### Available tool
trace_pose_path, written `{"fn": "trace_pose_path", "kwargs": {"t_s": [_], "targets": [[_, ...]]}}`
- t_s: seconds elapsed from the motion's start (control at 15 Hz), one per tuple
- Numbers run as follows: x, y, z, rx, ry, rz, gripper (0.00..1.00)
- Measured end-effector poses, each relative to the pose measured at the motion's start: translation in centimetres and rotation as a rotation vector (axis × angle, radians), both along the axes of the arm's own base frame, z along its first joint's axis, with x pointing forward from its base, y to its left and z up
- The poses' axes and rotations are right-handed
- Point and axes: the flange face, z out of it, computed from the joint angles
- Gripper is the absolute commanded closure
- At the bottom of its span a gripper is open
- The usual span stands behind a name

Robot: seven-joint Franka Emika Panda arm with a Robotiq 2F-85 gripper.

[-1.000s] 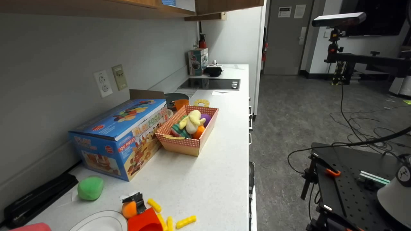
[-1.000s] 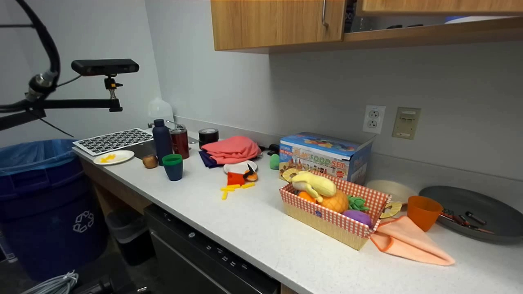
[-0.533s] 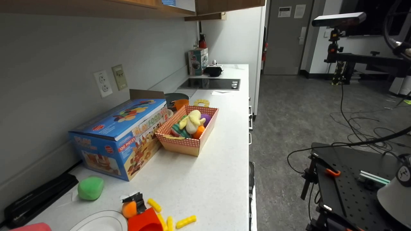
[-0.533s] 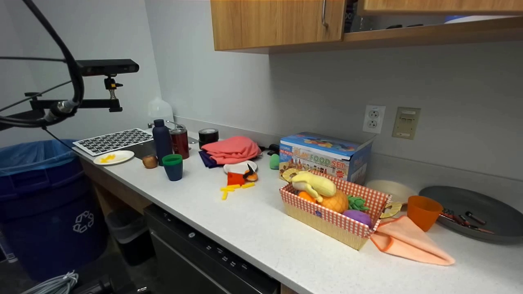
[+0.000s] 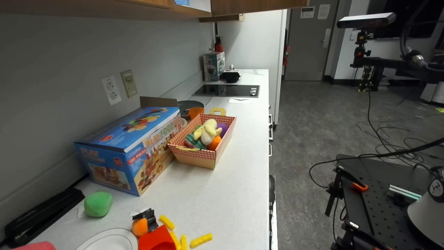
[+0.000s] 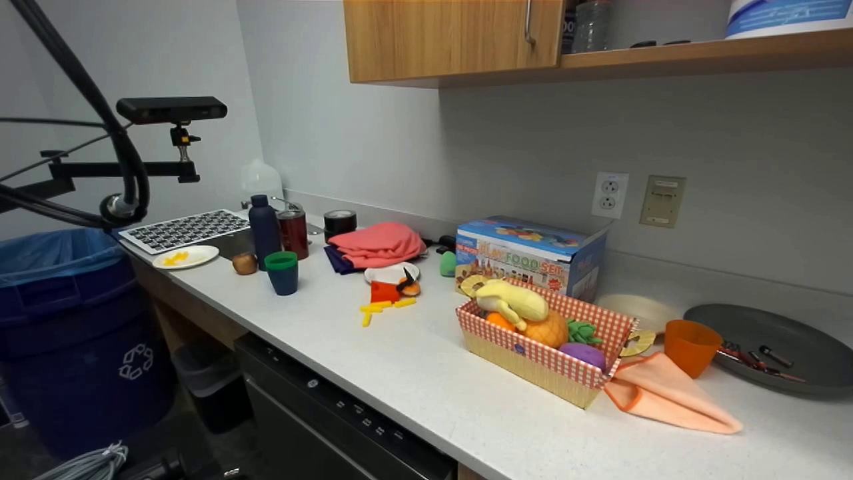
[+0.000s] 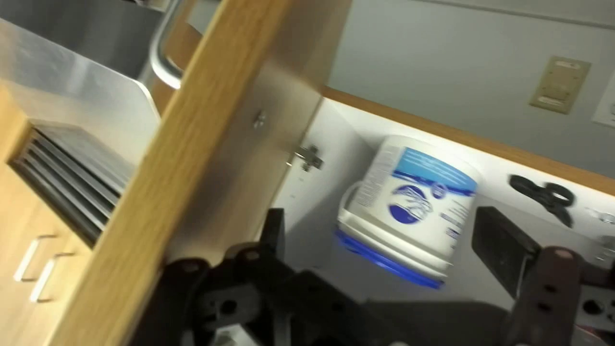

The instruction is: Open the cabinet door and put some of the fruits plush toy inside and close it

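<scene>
The cabinet door [image 5: 256, 7] stands swung out from the wall cabinet in an exterior view; the wrist view has its edge and inner face at left, the cabinet door [image 7: 192, 139] slanting across the picture. My gripper [image 7: 384, 235] is open before the uncovered shelf, nothing between its fingers; the left one is close to the door's inner face, and contact cannot be told. The fruits plush toy pieces lie in a checked basket [image 6: 520, 370]: a yellow banana [image 6: 513, 301], a pineapple [image 6: 548, 328], an orange [image 6: 498, 321] and a purple fruit [image 6: 583, 355].
Inside the cabinet are a white tub [image 7: 423, 192] with a blue lid and black scissors [image 7: 543, 194]. A neighbouring door [image 6: 453, 37] with a metal handle is closed. Behind the basket stands a play food box [image 5: 128, 146]; a dark pan [image 6: 773, 347] and an orange cup [image 6: 692, 347] are beside it.
The cabinet door has swung farther out, reaching farther right in an exterior view and leaving the frame elsewhere, which uncovers the shelf and tub. The arm's cables have shifted. The basket is unmoved.
</scene>
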Motion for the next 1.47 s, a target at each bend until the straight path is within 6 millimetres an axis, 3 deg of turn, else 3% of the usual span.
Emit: {"fn": "trace_pose_path", "kwargs": {"t_s": [0.27, 0.4, 0.53, 0.87, 1.47], "targets": [[-4.9, -8.2, -0.6, 0.019, 0.009, -0.224, 0.0], [-6.0, -10.4, -1.2, 0.031, 0.019, -0.293, 0.0], [-6.0, -11.1, -1.7, 0.043, 0.028, -0.313, 0.0], [-4.6, -9.2, -2.4, 0.118, 0.125, -0.286, 0.0], [-3.2, 0.0, -2.9, 0.367, 0.32, -0.03, 0.0]]}}
